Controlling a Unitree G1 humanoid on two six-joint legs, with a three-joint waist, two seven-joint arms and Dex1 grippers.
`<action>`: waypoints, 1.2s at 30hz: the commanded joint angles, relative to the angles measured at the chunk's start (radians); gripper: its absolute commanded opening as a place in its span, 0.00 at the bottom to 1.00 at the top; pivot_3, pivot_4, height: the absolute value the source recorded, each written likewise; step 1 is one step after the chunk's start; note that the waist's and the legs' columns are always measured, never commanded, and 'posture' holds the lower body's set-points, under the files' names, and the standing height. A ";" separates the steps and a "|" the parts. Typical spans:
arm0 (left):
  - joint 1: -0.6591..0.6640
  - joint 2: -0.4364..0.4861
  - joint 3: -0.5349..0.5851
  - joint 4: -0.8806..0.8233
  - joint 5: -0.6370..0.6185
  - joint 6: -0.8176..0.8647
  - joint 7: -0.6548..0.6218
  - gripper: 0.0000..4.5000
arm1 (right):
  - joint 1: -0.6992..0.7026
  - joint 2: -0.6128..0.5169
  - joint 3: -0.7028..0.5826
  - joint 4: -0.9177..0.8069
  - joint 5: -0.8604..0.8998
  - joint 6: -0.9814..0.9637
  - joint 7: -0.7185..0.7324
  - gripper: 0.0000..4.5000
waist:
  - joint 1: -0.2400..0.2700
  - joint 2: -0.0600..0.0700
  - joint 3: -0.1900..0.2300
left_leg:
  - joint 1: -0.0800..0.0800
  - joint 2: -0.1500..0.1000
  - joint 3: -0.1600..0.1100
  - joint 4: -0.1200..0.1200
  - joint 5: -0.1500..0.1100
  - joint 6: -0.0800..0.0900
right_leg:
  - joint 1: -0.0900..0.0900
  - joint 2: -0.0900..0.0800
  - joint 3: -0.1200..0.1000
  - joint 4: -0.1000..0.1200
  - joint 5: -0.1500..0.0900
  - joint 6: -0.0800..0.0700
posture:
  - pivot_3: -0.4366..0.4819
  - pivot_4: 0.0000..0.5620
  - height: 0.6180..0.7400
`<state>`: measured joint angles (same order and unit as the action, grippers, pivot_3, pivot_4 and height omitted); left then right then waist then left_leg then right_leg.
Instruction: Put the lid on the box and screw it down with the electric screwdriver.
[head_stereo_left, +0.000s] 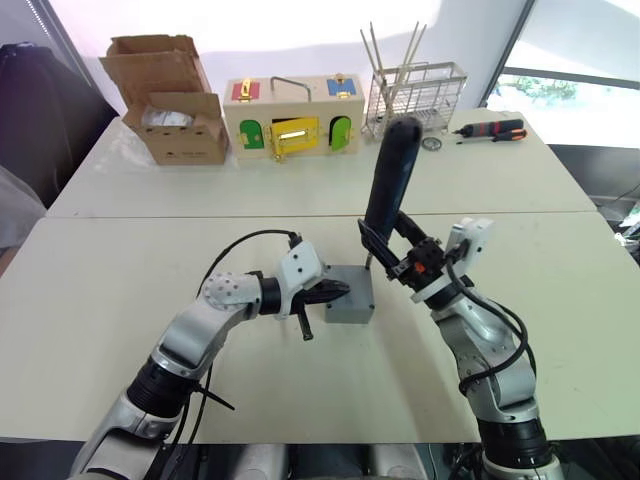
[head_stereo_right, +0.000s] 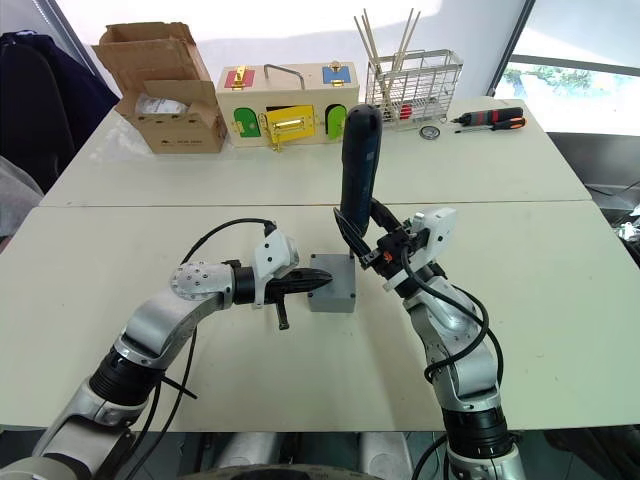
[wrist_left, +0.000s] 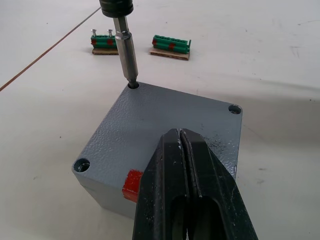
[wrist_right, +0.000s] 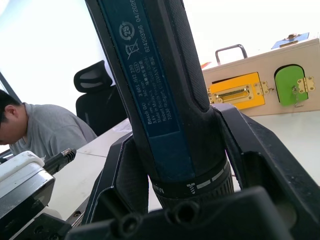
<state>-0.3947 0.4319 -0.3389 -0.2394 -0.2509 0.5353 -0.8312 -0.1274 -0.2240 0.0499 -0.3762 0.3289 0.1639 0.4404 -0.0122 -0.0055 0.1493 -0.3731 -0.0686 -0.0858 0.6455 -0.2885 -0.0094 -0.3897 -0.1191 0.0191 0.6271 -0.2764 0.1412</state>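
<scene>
A: Pressing on the lid (wrist_left: 165, 120), left gripper (wrist_left: 184, 150): fingers together, tips on top of it; the lid sits on the box (head_stereo_left: 350, 305).

B: Right gripper (head_stereo_left: 400, 262): clamped round the electric screwdriver (head_stereo_left: 390, 185), upright, bit in the lid's far corner hole, beyond the left gripper.

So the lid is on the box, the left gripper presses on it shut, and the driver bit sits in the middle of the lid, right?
Not the middle. In the left wrist view the electric screwdriver has its bit in a corner screw hole of the lid. The rest holds: lid on the box, left gripper shut on top.
</scene>
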 joint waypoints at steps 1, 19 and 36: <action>0.034 0.017 -0.030 0.050 0.028 0.040 0.004 0.00 | 0.045 -0.013 0.042 0.071 -0.023 0.040 0.019 0.42 | 0.000 -0.001 -0.001 | 0.000 0.000 0.000 0.000 0.000 0.000 | 0.000 0.000 0.000 0.000 0.000 0.000 | 0.48 0.27 0.92; 0.032 0.015 -0.031 0.054 0.027 0.041 0.008 0.00 | 0.055 -0.033 0.041 0.109 -0.033 0.055 0.035 0.42 | 0.002 -0.006 -0.007 | 0.001 0.000 -0.002 0.000 0.000 0.000 | 0.000 0.000 -0.001 -0.002 0.000 0.000 | 0.48 0.27 0.92; 0.037 0.015 -0.031 0.051 0.029 0.040 0.015 0.00 | 0.061 -0.030 0.027 0.143 -0.035 0.050 0.028 0.42 | 0.002 -0.007 -0.016 | 0.001 0.000 -0.003 -0.002 0.000 0.000 | 0.002 0.000 -0.003 -0.007 0.000 -0.001 | 0.48 0.27 0.92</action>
<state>-0.3869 0.4317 -0.3414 -0.2297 -0.2508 0.5354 -0.8225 -0.1278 -0.2473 0.0509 -0.3493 0.3201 0.1600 0.4664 -0.0098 -0.0122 0.1333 -0.3725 -0.0683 -0.0890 0.6437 -0.2887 -0.0095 -0.3875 -0.1195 0.0161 0.6202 -0.2765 0.1405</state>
